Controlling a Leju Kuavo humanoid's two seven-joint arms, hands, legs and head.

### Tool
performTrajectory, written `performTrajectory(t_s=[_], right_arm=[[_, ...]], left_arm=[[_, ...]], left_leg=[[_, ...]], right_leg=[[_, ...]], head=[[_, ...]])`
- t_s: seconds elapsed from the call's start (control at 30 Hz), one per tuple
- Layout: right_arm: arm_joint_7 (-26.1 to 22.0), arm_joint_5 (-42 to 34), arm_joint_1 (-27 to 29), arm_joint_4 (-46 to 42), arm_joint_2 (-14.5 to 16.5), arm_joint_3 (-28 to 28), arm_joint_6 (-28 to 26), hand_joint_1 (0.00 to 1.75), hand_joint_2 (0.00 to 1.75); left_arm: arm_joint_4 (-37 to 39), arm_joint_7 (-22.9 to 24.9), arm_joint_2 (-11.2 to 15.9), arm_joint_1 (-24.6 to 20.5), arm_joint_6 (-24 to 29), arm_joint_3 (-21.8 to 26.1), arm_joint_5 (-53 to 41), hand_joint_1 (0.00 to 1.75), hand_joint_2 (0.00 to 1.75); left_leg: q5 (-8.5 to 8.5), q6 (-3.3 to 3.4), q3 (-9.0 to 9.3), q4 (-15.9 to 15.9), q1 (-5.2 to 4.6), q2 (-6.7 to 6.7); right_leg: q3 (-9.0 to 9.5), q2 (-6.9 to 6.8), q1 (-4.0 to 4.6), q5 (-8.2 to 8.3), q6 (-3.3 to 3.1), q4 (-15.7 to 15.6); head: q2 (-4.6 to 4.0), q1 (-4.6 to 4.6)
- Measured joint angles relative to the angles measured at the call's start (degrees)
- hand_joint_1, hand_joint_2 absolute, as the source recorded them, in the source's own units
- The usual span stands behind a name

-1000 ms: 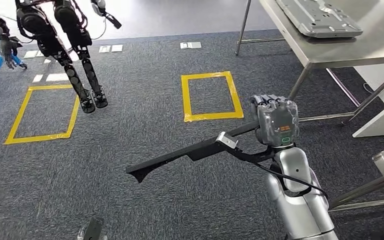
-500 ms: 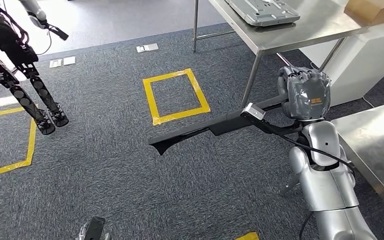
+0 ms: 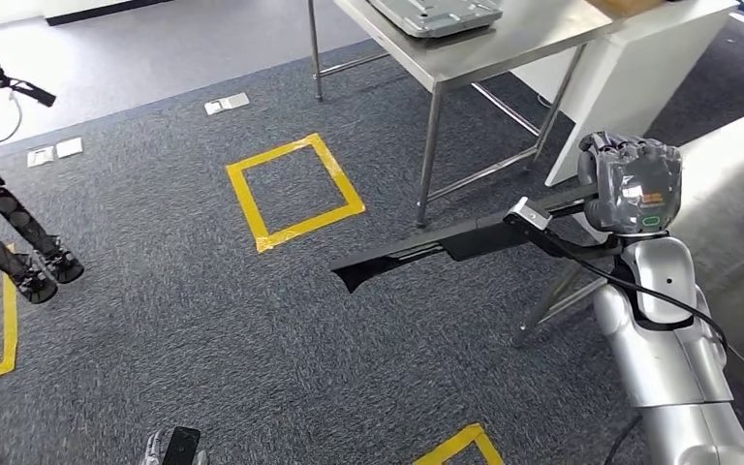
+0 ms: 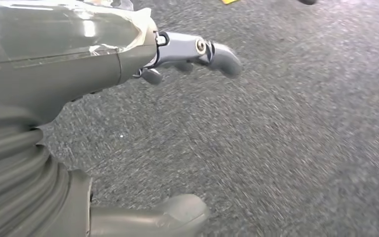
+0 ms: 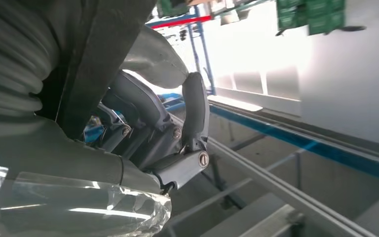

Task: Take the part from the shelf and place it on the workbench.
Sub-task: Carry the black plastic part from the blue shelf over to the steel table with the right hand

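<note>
gripping the long black part (image 3: 465,237) at one end, the right hand (image 3: 630,184) has its fingers wrapped tight around it, raised out in front of the silver right arm (image 3: 664,339). the part juts out level from that hand toward the left side of the head view, its pointed free end hanging in the air above the grey carpet floor (image 3: 252,320), touching nothing. in the right wrist view the dark fingers (image 5: 195,111) curl closed over the dark bar of the part (image 5: 98,59), with a blue-trimmed rack blurred behind. down low, the left hand (image 4: 177,128) hangs over the carpet with fingers spread apart and nothing between them; the grey thumb (image 4: 168,217) and the fingers (image 4: 212,52) sit well apart in the left wrist view. beyond the part stands a steel counter (image 3: 504,44) on thin legs, and a grey metal tray-like piece (image 3: 436,15) lies on it near its far edge. a white cabinet (image 3: 620,77) stands just beside that counter. another steel counter (image 3: 736,194) shows its corner near the right hand. yellow tape marks a square (image 3: 295,189) on the floor, between the part's free end and the far counter's legs. over at the left edge, the black legs of another robot (image 3: 10,232) stand on the carpet, well apart from the part.
</note>
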Motion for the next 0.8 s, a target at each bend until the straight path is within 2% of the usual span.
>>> performTrajectory(t_s=[0.03,0.07,0.1,0.17,0.2,0.23,0.27,0.3,0.33,0.4,0.43,0.47,0.53,0.57,0.6,0.67,0.7,0.73,0.77,0.8], right_arm=[[-0.07,-0.06,-0.2,0.4,-0.2,-0.1,-0.08,1.75,1.75],[-0.17,-0.11,-0.46,0.79,-0.37,-0.21,-0.16,1.75,1.75],[-0.28,-0.14,-0.81,1.21,-0.51,-0.3,-0.26,1.75,1.75],[-0.45,-0.34,-1.56,2.1,-0.48,-0.33,-0.57,1.75,1.75],[-0.49,-0.43,-1.8,2.6,-0.39,-0.28,-0.71,1.75,1.75],[-0.51,-0.53,-1.92,3.07,-0.29,-0.22,-0.82,1.75,1.75],[-0.54,-0.6,-1.97,3.51,-0.22,-0.13,-0.91,1.75,1.75],[-0.56,-0.62,-2.04,3.87,-0.2,-0.03,-0.92,1.75,1.75],[-0.6,-0.66,-2.15,4.15,-0.19,0.08,-0.92,1.75,1.75],[-0.66,-0.73,-2.49,4.58,-0.18,0.25,-0.93,1.75,1.75],[-0.68,-0.75,-2.65,4.75,-0.17,0.28,-0.93,1.75,1.75],[-0.68,-0.78,-2.8,4.94,-0.21,0.3,-0.95,1.75,1.75],[-0.72,-0.82,-3.05,5.25,-0.36,0.31,-0.96,1.75,1.75],[-0.75,-0.86,-3.17,5.38,-0.48,0.31,-0.97,1.75,1.75],[-0.79,-0.89,-3.4,5.52,-0.6,0.31,-0.97,1.75,1.75],[-0.84,-1.01,-4.05,5.81,-0.78,0.35,-0.97,1.75,1.75],[-0.84,-1.07,-4.33,5.98,-0.81,0.39,-0.97,1.75,1.75],[-0.84,-1.12,-4.45,6.12,-0.81,0.44,-0.97,1.75,1.75],[-0.84,-1.15,-4.46,6.28,-0.84,0.5,-0.97,1.75,1.75],[-0.84,-1.17,-4.46,6.4,-0.91,0.56,-0.98,1.75,1.75]], left_arm=[[-0.03,-0.18,-0.03,-0.02,0.05,0.13,0.03,0.0,1.75],[-0.06,-0.34,-0.07,-0.03,0.11,0.27,0.09,0.0,1.75],[-0.09,-0.49,-0.13,-0.01,0.18,0.4,0.15,0.0,1.75],[-0.12,-0.68,-0.18,0.26,0.33,0.71,0.31,0.0,1.75],[-0.11,-0.75,-0.2,0.46,0.4,0.88,0.39,0.0,1.75],[-0.11,-0.81,-0.2,0.64,0.45,1.05,0.49,0.0,1.75],[-0.1,-0.87,-0.2,0.76,0.49,1.21,0.56,0.0,1.75],[-0.11,-0.93,-0.21,0.82,0.5,1.35,0.62,0.0,1.75],[-0.11,-0.97,-0.22,0.84,0.5,1.47,0.65,0.0,1.75],[-0.13,-1.02,-0.21,0.84,0.5,1.74,0.68,0.0,1.75],[-0.13,-1.02,-0.2,0.85,0.5,1.86,0.69,0.0,1.75],[-0.13,-1.03,-0.2,0.85,0.5,1.96,0.69,0.0,1.75],[-0.15,-1.15,-0.33,0.84,0.52,2.06,0.73,0.0,1.75],[-0.2,-1.33,-0.41,0.8,0.57,2.08,0.74,0.0,1.75],[-0.24,-1.64,-0.47,0.79,0.64,2.11,0.75,0.0,1.75],[-0.3,-2.4,-0.52,0.89,0.81,2.24,0.75,0.0,1.75],[-0.3,-2.8,-0.52,0.98,0.9,2.36,0.75,0.0,1.75],[-0.3,-3.1,-0.54,1.05,0.97,2.48,0.74,0.0,1.75],[-0.3,-3.34,-0.57,1.07,1.01,2.59,0.74,0.0,1.75],[-0.3,-3.48,-0.62,1.07,1.03,2.67,0.73,0.0,1.75]], left_leg=[[-0.22,-0.33,0.15,0.03,0.17,0.39],[-0.8,-0.66,0.08,0.57,0.46,-0.49],[-1.86,-0.94,-0.4,1.92,0.72,-2.05],[-5.57,-1.26,-3.24,8.38,0.99,-6.15],[-7.34,-1.26,-5.24,12.42,0.98,-7.07],[-8.38,-1.24,-7.04,15.72,0.98,-7.5],[-8.28,-1.15,-8.07,17.15,0.98,-7.62],[-7.02,-0.98,-8.0,16.25,0.98,-7.69],[-4.93,-0.75,-6.86,13.25,0.99,-7.99],[-0.9,-0.19,-3.36,5.27,1.11,-10.61],[0.2,0.02,-2.12,2.55,1.1,-11.6],[0.59,0.21,-1.51,1.22,1.0,-12.26],[0.78,0.71,-1.24,0.7,0.75,-10.97],[1.04,1.14,-1.04,0.28,0.72,-10.32],[1.34,1.6,-0.86,-0.2,0.77,-9.68],[1.7,2.18,-0.68,-0.81,0.79,-8.44],[1.72,2.26,-0.71,-0.85,0.76,-7.86],[1.71,2.26,-0.73,-0.84,0.74,-7.26],[1.68,2.23,-0.74,-0.82,0.75,-6.77],[1.64,2.17,-0.74,-0.8,0.78,-6.38]], right_leg=[[-0.01,0.94,-0.28,0.1,-0.39,-0.03],[0.01,1.76,-0.52,0.21,-0.77,-0.09],[0.04,2.57,-0.75,0.33,-1.28,-0.15],[0.09,4.19,-0.91,0.48,-2.05,-0.19],[0.08,5.07,-0.81,0.51,-2.26,-0.18],[0.08,6.02,-0.71,0.52,-2.33,-0.17],[0.09,6.99,-0.63,0.54,-2.38,-0.15],[0.1,7.9,-0.58,0.56,-2.39,-0.12],[0.13,8.79,-0.56,0.57,-2.37,-0.09],[0.06,10.39,-0.48,0.63,-2.22,0.05],[-0.07,11.06,-0.44,0.69,-2.04,0.13],[-0.25,11.67,-0.43,0.78,-1.77,0.16],[-0.7,12.83,-0.31,1.07,-0.97,-0.11],[-1.0,12.46,-0.25,1.01,-0.68,0.03],[-1.68,11.17,-0.08,0.44,-0.57,1.04],[-4.44,7.41,-0.02,-2.3,-0.78,6.64],[-6.34,6.2,-0.03,-4.03,-0.8,10.73],[-7.93,5.7,-0.2,-5.29,-0.61,14.25],[-8.64,5.48,-0.41,-5.8,-0.21,16.12],[-8.18,5.31,-0.69,-5.45,0.34,15.7]], head=[[0.0,-0.04],[0.0,-0.04],[0.0,-0.1],[0.0,-0.28],[0.0,-0.34],[0.0,-0.38],[0.0,-0.38],[0.0,-0.37],[0.0,-0.38],[0.0,-0.35],[0.0,-0.34],[0.0,-0.31],[0.0,-0.33],[0.0,-0.33],[0.0,-0.16],[0.0,0.2],[0.0,0.39],[0.0,0.41],[0.0,0.42],[0.0,0.44]])
